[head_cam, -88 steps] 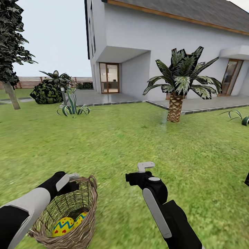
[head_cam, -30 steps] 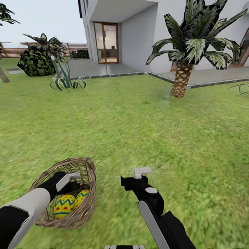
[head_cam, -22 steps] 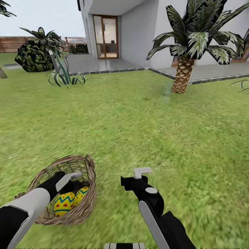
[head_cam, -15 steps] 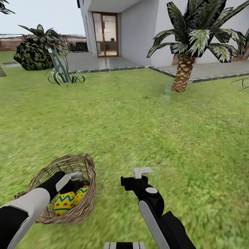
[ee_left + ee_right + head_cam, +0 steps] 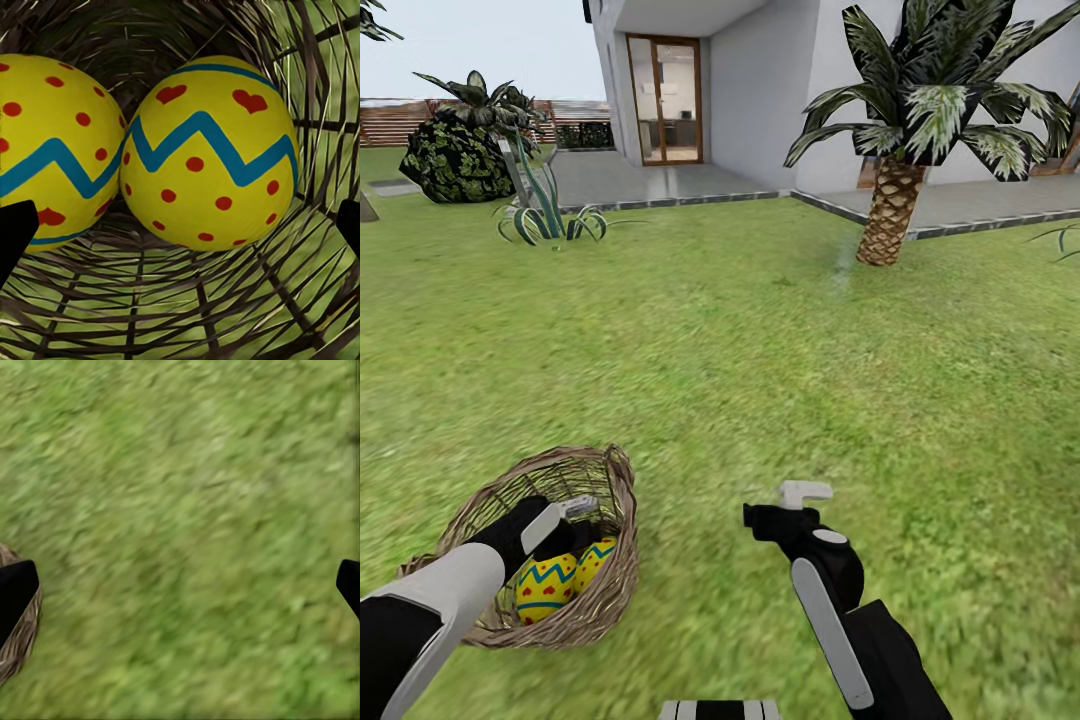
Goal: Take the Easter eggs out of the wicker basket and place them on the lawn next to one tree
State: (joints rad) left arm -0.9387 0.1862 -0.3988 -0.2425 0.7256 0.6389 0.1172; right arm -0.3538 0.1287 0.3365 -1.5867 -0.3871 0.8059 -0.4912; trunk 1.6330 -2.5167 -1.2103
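Down on the wide mottled green lawn (image 5: 760,350) sits the brown woven wicker basket (image 5: 615,590), tipped a little, its round rim toward the camera's left. Inside lie two bright yellow Easter eggs with red dots and a blue zigzag band (image 5: 545,592) — touching each other, side by side against the basket's woven wall; a third cannot be made out. The left gripper (image 5: 575,512) reaches into the basket just above the eggs. In the left wrist view its dark fingertips (image 5: 15,232) stand wide apart at the picture's edges, spread and holding nothing, with the nearer egg (image 5: 210,154) between them. The right gripper (image 5: 795,497) hovers over bare grass just beside the basket — its fingertips (image 5: 15,589) likewise parted and empty. Farther off stand a scaly-trunked palm (image 5: 885,215) at the grey paved patio (image 5: 660,185) and a white house (image 5: 760,90).
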